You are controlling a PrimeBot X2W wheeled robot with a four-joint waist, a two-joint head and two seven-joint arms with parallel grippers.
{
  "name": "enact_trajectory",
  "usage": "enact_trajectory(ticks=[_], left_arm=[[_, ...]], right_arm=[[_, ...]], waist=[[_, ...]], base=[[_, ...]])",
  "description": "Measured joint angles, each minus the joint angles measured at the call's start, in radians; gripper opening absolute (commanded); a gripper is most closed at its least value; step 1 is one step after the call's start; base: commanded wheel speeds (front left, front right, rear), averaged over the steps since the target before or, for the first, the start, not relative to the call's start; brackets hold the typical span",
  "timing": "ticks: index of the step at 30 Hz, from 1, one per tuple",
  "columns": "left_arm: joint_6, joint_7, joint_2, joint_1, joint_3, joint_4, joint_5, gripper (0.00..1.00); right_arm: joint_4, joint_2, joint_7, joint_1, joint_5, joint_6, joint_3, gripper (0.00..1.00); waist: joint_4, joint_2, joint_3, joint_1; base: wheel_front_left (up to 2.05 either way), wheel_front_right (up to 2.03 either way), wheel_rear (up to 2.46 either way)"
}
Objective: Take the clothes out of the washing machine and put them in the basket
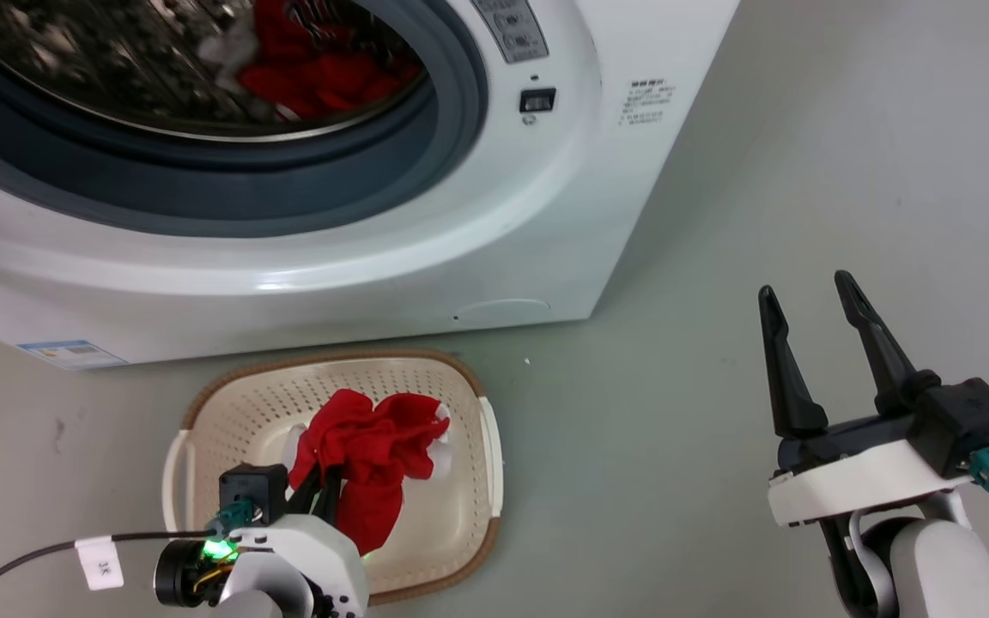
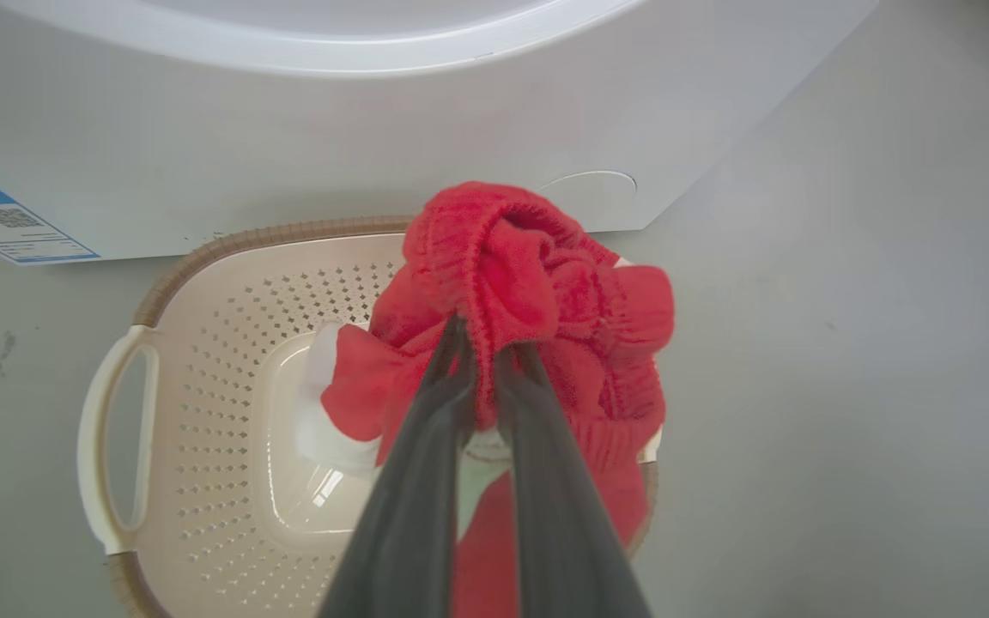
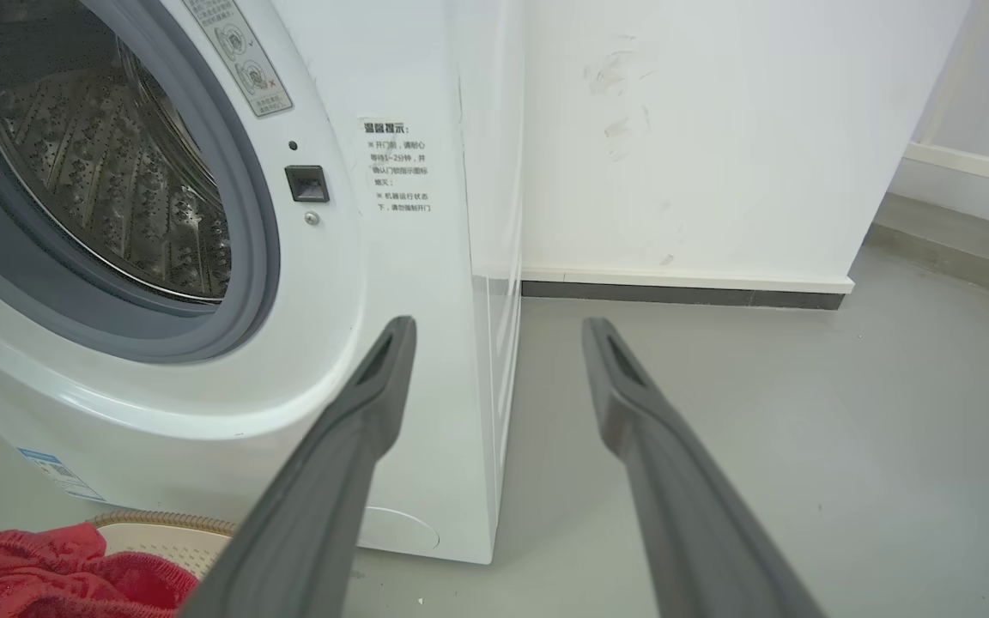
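Left wrist view: left gripper (image 2: pixel 486 343) pinches red clothes (image 2: pixel 537 275) over the basket (image 2: pixel 203 343), seemingly near its middle — well placed for release; right gripper (image 1: pixel 803 285) gapes.

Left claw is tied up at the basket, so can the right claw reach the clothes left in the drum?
Probably yes: the right claw is open and empty, and the porthole before the red clothes is unblocked, though it must swing left.

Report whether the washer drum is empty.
Not empty. The head view shows red clothes lying in the drum, while the left pincer holds another red garment over the basket.
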Motion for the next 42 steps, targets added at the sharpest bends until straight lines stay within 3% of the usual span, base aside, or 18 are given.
enact_trajectory(ticks=[14,27,31,32,33,34,37,42], left_arm=[[-0.007,-0.078,0.002,-0.247,0.04,0.45,-0.005,0.0],[0.022,-0.086,0.023,-0.357,0.102,0.578,-0.022,0.0],[0.004,-0.086,0.022,-0.364,0.101,0.611,-0.021,0.0],[0.001,-0.086,0.019,-0.364,0.1,0.622,-0.021,0.16],[-0.006,-0.086,0.016,-0.365,0.101,0.632,-0.022,0.6],[-0.007,-0.086,0.014,-0.365,0.101,0.642,-0.022,0.87],[-0.02,-0.086,-0.001,-0.364,0.096,0.662,-0.022,1.0],[-0.025,-0.086,-0.026,-0.326,0.1,0.668,-0.027,1.0]], right_arm=[[0.005,0.0,-0.049,-0.09,0.009,0.0,0.033,1.0],[0.016,0.0,-0.078,-0.136,0.044,0.0,0.069,1.0],[0.03,0.0,-0.084,-0.139,0.044,0.0,0.072,1.0],[0.035,0.0,-0.084,-0.142,0.044,0.0,0.072,1.0],[0.037,0.0,-0.085,-0.146,0.044,0.0,0.073,1.0],[0.04,0.0,-0.086,-0.146,0.044,0.0,0.074,1.0],[0.054,0.0,-0.087,-0.145,0.034,0.0,0.071,1.0],[0.073,0.0,-0.088,-0.132,0.011,0.0,0.066,1.0]], waist=[[-0.091,0.0,0.242,0.0001],[-0.156,0.0,0.406,0.0],[-0.161,0.0,0.409,0.0],[-0.16,0.0,0.404,0.0],[-0.158,0.0,0.399,0.0],[-0.156,0.0,0.392,0.0],[-0.148,0.0,0.364,0.0],[-0.126,0.0,0.287,-0.0001]], base=[[0.0,0.0,0.0],[0.0,0.0,0.0],[0.0,0.0,0.0],[0.0,0.0,0.0],[0.0,0.0,0.0],[0.0,0.0,0.0],[0.0,0.0,0.0],[0.0,0.0,0.0]])
